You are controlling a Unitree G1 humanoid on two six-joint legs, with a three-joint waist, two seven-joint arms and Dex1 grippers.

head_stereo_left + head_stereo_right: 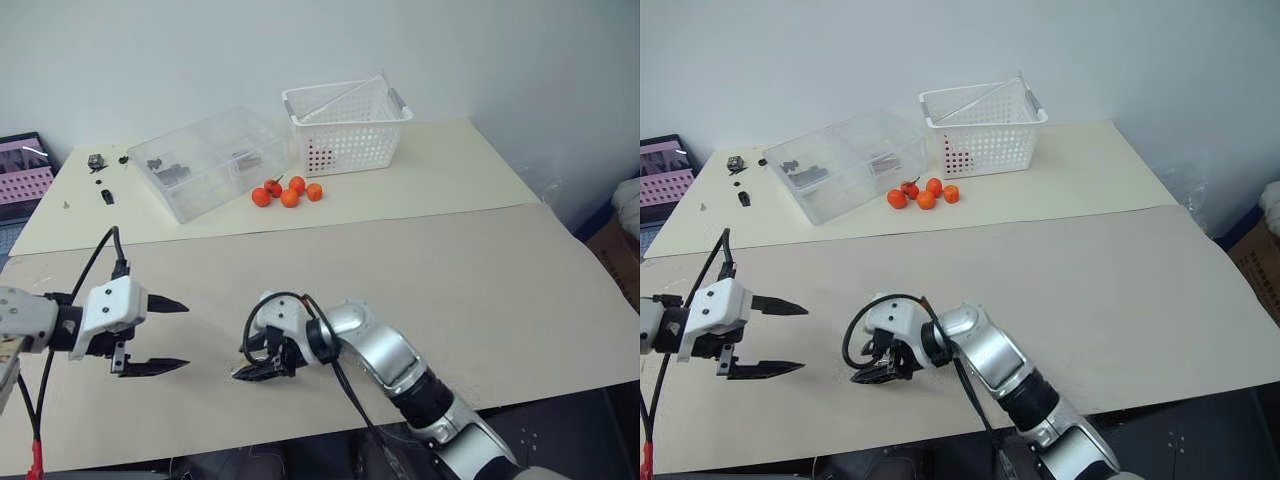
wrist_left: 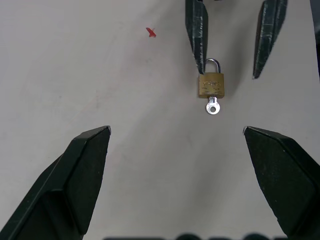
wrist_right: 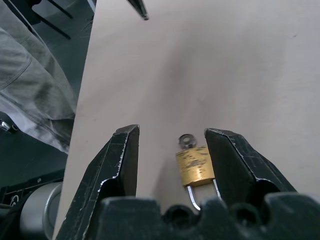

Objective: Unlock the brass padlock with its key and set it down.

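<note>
A plain pale wall (image 1: 200,50) closes off the far side, evenly lit and bare. In front of it stands a cream worktop (image 1: 450,170), and a second, slightly greyer worktop (image 1: 480,300) butts against its near edge, the seam running across the view. On the far one sit a white perforated basket (image 1: 345,125), a clear plastic box (image 1: 215,160) beside it, a cluster of small orange fruits (image 1: 288,192) just in front of them, and a few small dark bits (image 1: 100,175) near the left end. A pink-and-black panel (image 1: 22,175) shows past the left edge. Dark floor (image 1: 570,430) lies below the near right corner, with a brown box (image 1: 615,250) and something white (image 1: 628,200) at the right.
</note>
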